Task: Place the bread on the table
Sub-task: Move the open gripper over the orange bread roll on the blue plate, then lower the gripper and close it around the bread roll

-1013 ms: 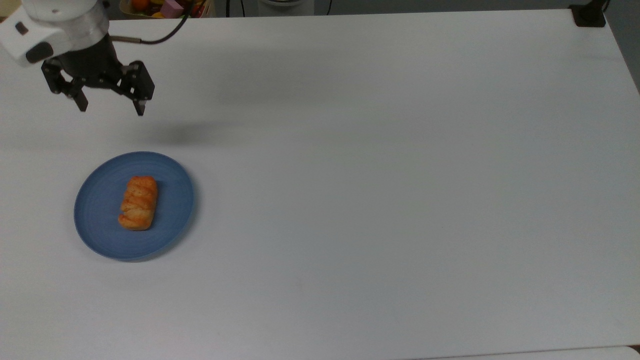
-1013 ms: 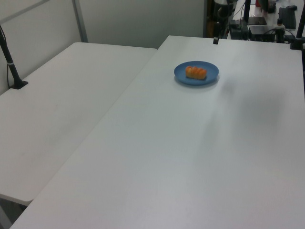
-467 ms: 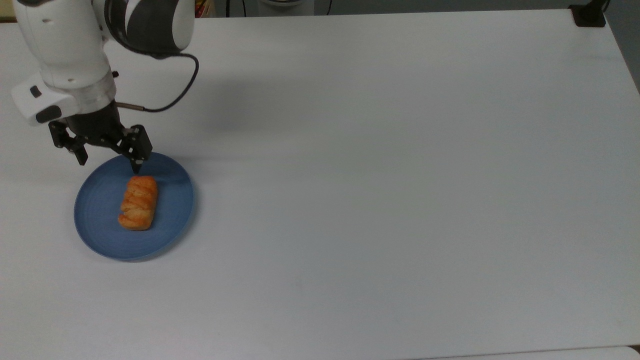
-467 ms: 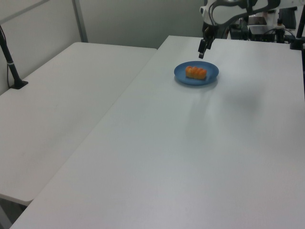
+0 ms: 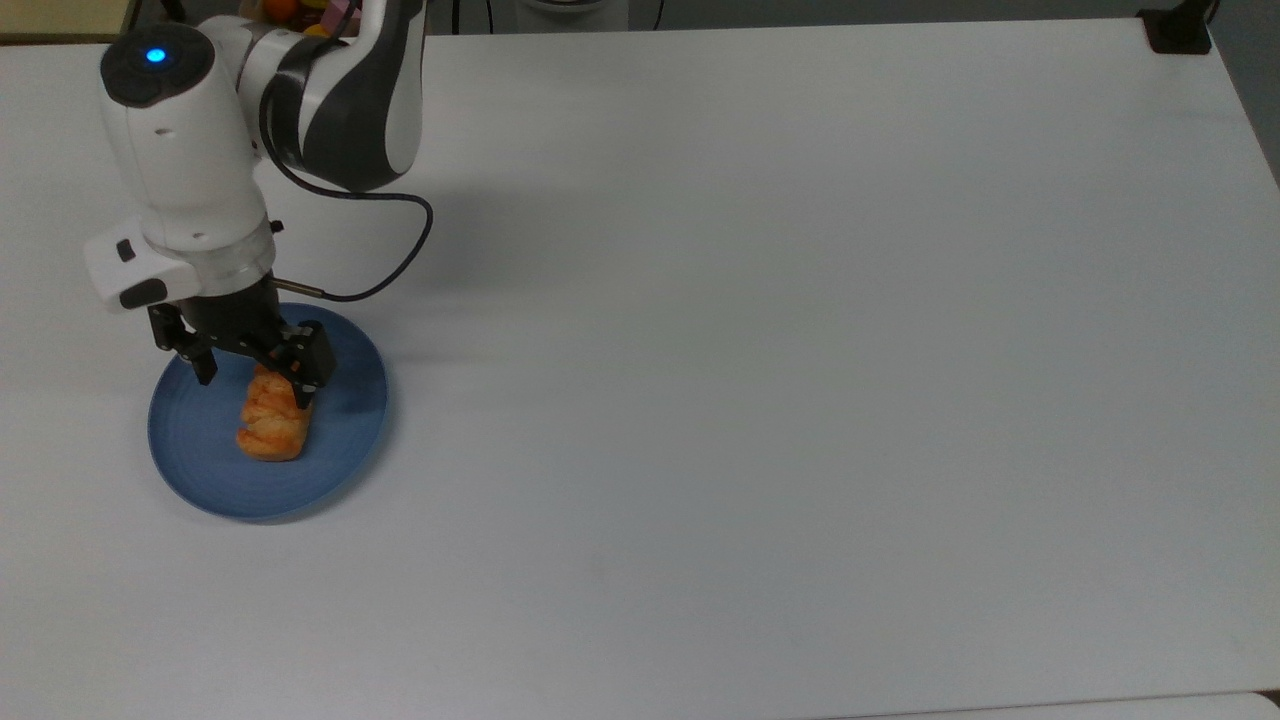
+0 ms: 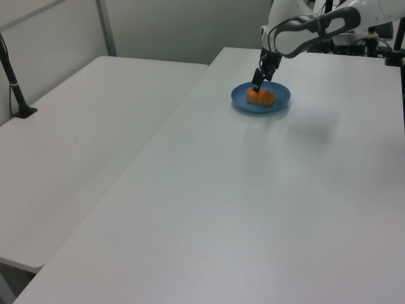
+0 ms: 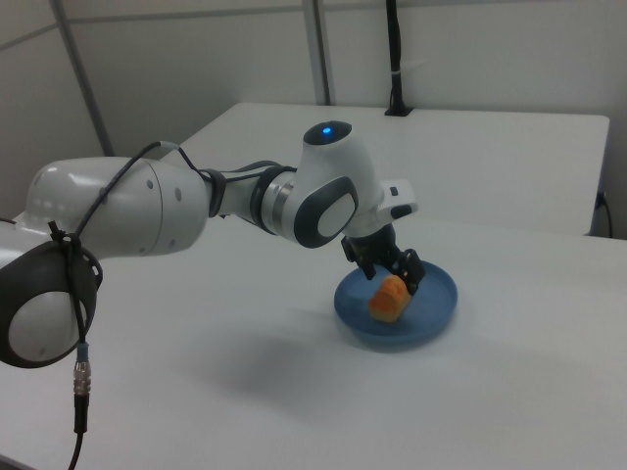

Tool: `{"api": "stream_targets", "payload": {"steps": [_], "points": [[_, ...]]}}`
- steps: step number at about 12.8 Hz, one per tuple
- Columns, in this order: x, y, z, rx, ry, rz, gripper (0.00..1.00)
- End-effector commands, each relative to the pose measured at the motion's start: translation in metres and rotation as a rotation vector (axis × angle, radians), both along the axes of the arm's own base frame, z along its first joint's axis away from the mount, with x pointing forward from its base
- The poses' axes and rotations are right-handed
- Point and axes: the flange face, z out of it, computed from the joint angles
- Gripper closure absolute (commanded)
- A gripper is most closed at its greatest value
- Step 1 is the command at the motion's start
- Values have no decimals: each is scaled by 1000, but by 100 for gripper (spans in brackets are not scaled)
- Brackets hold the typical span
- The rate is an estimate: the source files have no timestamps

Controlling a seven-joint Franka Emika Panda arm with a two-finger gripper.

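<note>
One bread [image 5: 272,424] lying on blue plate [image 5: 340,455] | gripper [image 5: 255,375] spread wide, straddling its far end, not clamped | table [image 5: 760,380] around plate

Top view: high above the table [image 5: 760,400]. Left and right views: lower, oblique, opposite sides. All share blue plate [image 5: 345,440].

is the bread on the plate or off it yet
On the plate. The bread lies on the blue plate, with the open hand straddling its far end.
</note>
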Motion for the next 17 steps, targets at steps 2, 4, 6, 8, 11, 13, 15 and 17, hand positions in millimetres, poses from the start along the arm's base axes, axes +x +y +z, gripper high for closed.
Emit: {"api": "stream_targets", "payload": {"steps": [2, 4, 6, 8, 11, 13, 15, 17], "points": [[7, 10, -19, 8, -2, -6, 0], [10, 8, -23, -3, -42, -3, 4], [10, 6, -22, -4, -53, -7, 12], [10, 6, -23, -6, -51, -2, 18], [8, 8, -28, -11, -36, 8, 18], [6, 8, -32, -16, -27, 14, 28], [6, 8, -30, -15, -31, 11, 44], [6, 8, -24, -14, -34, 10, 52]]}}
